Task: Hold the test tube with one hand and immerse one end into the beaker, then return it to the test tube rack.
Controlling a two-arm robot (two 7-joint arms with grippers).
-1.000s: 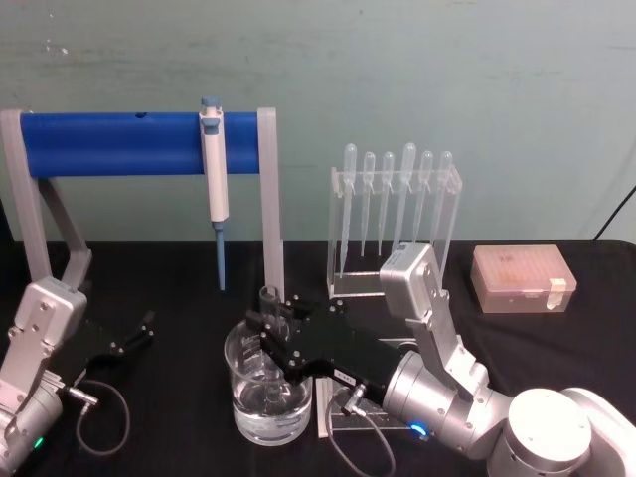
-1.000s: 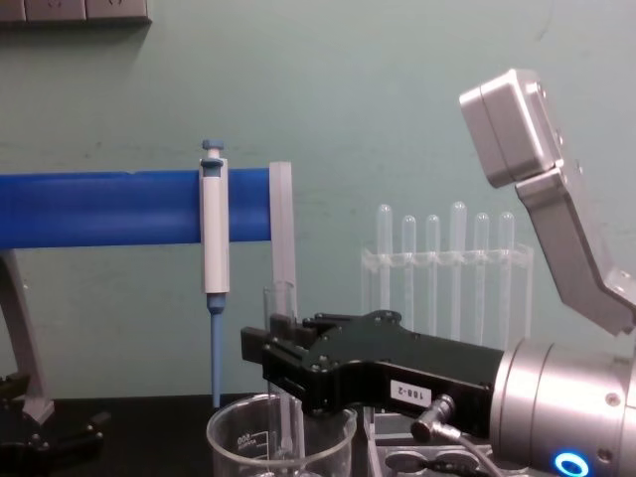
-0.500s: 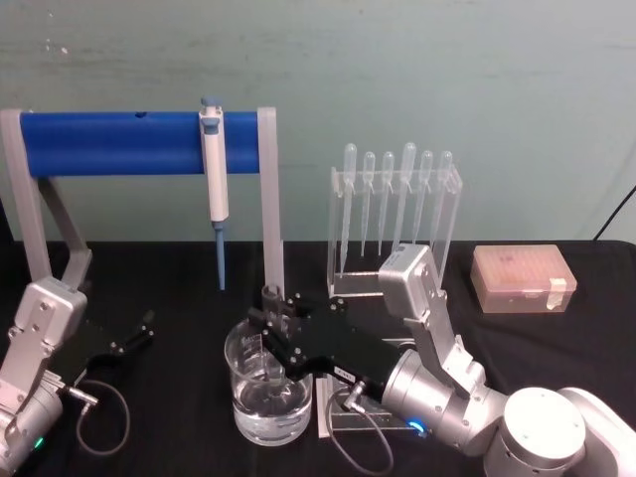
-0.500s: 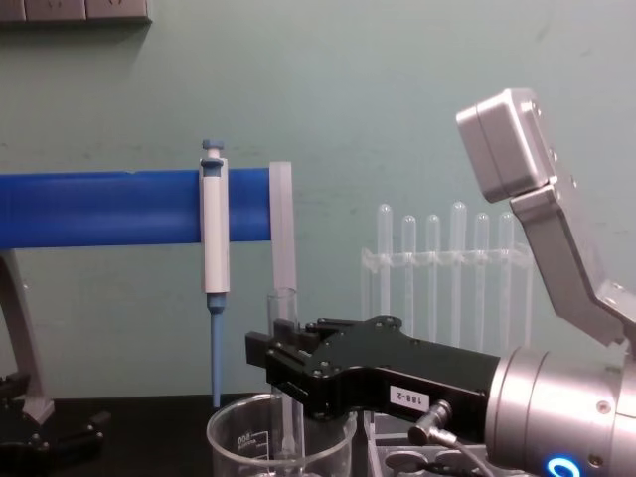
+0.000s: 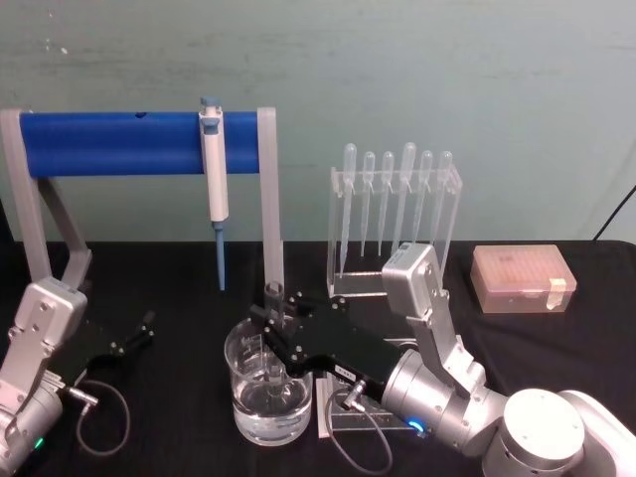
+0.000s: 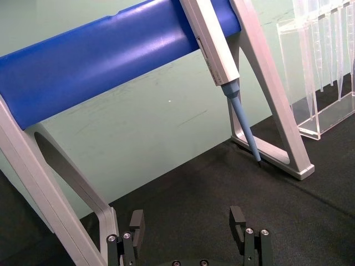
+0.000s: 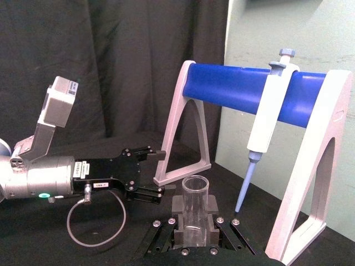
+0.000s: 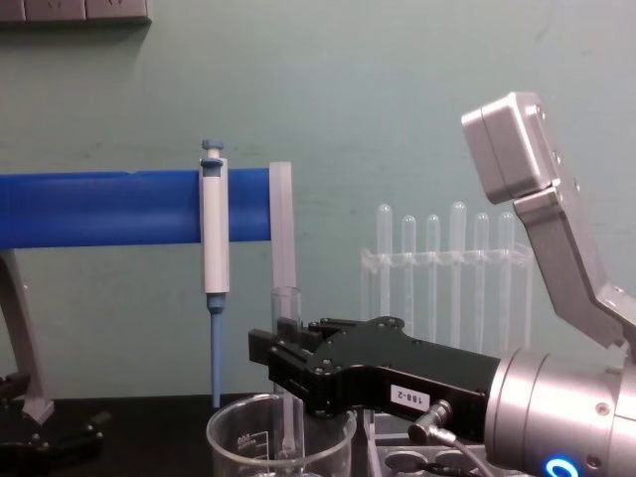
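test tube point(image 8: 286, 304) and beaker point(image 8: 231, 439) are reading clear; beaker is carrying white graduation print. right gripper point(image 8: 285, 358) is showing black, number label point(image 8: 408, 395) white, arm point(image 8: 556, 417) silver-grey. bar point(image 5: 129, 144) is showing blue, pipettor point(image 5: 214, 169) white with blue, table point(image 5: 179, 288) black, wall point(image 5: 397, 70) pale green, tip box point(image 5: 522, 278) peach.

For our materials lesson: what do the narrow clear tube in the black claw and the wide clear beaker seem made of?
Narrow clear test tube: likely glass, since it is smooth, glossy and see-through. Wide clear beaker: likely glass too, being transparent with printed white marks. Clear plastic remains possible for both.
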